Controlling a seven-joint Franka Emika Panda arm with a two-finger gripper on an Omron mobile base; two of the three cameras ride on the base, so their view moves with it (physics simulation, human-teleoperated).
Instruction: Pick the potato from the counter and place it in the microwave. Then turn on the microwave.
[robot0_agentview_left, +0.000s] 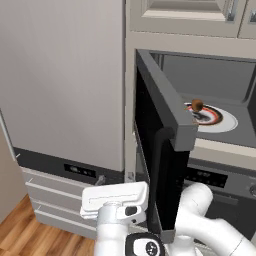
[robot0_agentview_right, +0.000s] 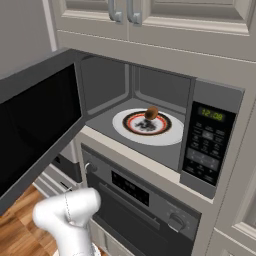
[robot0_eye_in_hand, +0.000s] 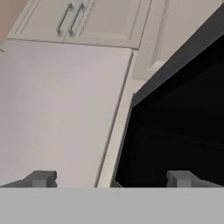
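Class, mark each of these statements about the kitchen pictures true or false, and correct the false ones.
1. The small round brown potato lies on the white plate with a red-and-black ring inside the dark grey built-in microwave. True.
2. The microwave's wide black glass door is shut. False: it stands swung open.
3. The two-finger gripper holds the potato. False: its fingers are spread apart with nothing between them.
4. An oven with a round knob sits below the microwave. True.
5. The microwave's display is dark. False: it shows green digits.
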